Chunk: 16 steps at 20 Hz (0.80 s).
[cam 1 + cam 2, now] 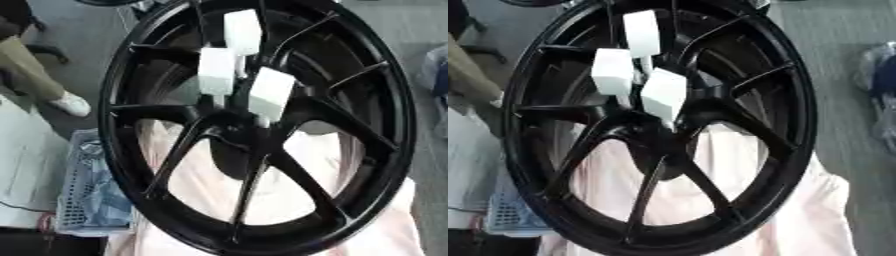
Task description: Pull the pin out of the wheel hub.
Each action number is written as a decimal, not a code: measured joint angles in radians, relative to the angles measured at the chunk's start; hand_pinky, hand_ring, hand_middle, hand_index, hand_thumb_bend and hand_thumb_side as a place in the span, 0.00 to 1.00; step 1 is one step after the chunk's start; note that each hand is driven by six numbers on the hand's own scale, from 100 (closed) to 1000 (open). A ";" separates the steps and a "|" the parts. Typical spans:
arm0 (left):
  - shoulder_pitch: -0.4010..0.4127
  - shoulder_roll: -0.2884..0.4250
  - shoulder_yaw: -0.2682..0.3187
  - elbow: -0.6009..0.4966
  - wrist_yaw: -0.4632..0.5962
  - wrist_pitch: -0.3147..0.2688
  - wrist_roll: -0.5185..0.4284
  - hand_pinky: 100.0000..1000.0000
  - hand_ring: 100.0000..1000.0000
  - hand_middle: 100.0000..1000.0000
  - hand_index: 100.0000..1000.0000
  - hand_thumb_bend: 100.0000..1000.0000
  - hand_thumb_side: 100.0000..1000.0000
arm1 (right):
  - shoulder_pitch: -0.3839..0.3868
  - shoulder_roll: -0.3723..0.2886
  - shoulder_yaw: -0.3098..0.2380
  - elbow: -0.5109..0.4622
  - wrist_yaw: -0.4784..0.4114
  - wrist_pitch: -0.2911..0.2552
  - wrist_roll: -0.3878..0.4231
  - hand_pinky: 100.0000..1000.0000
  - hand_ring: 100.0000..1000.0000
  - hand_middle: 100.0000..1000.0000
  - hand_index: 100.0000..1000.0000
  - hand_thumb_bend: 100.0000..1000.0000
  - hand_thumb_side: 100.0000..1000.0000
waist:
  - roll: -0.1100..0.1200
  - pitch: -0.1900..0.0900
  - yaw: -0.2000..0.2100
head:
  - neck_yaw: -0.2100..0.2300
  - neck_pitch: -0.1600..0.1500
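Neither of my hands shows in either eye view, so I can't tell their state or how they sit relative to the pins.

Pins: three white block-headed pins stick out of the wheel hub (229, 131), clustered at the centre and upper centre of the wheel. Top pin (241, 31) sits highest, over the upper spokes. Left pin (216, 71) is below and left of it. Lower right pin (270, 93) is just beside the left one, tilted, its thin shank running down to the hub centre. All three are seated; none out.

Wheel: black alloy wheel (398, 150), multi-spoke, fills most of both views, face toward me and askew, leaning to the right at the top.

Surface: pale pink cloth (815, 220) under and behind the wheel, visible through the lower spoke gaps and at bottom right.

Room: grey floor (833, 50) at the top and right. Light blue perforated basket (83, 200) with bluish contents at lower left, beside a white surface (22, 165). A person's trouser leg and white shoe (70, 104) at upper left, well apart from the wheel. Blurred white-and-blue thing (436, 70) at the right edge; can't identify it.
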 measured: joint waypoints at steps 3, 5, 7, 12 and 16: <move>0.000 0.000 0.000 0.000 0.000 0.000 0.000 0.82 0.63 0.55 0.69 0.00 0.67 | 0.010 0.019 -0.004 0.023 0.010 -0.001 -0.013 0.72 0.89 0.84 0.83 0.23 0.00 | 0.001 0.000 0.000 | 0.001 0.000; 0.000 -0.002 0.000 0.000 0.000 0.000 0.000 0.82 0.64 0.55 0.69 0.00 0.67 | 0.015 0.025 -0.004 0.034 0.021 0.000 -0.011 0.74 0.93 0.89 0.86 0.26 0.00 | 0.001 -0.001 0.000 | 0.001 0.000; 0.000 -0.006 0.000 0.000 0.000 0.000 0.000 0.82 0.64 0.55 0.69 0.00 0.67 | 0.020 0.031 -0.005 0.044 0.032 0.001 0.001 0.75 0.94 0.90 0.87 0.28 0.00 | 0.000 -0.001 0.000 | 0.000 0.000; 0.000 -0.008 0.000 0.000 0.000 0.000 0.000 0.82 0.64 0.55 0.69 0.00 0.67 | 0.023 0.040 -0.021 0.058 0.050 -0.001 0.016 0.74 0.93 0.90 0.86 0.27 0.00 | -0.003 -0.005 -0.001 | 0.000 0.000; 0.000 -0.008 0.000 0.000 0.000 0.000 0.000 0.82 0.64 0.55 0.69 0.00 0.67 | 0.022 0.042 -0.028 0.058 0.052 -0.005 0.010 0.73 0.92 0.87 0.84 0.23 0.00 | -0.003 -0.007 -0.005 | -0.001 0.000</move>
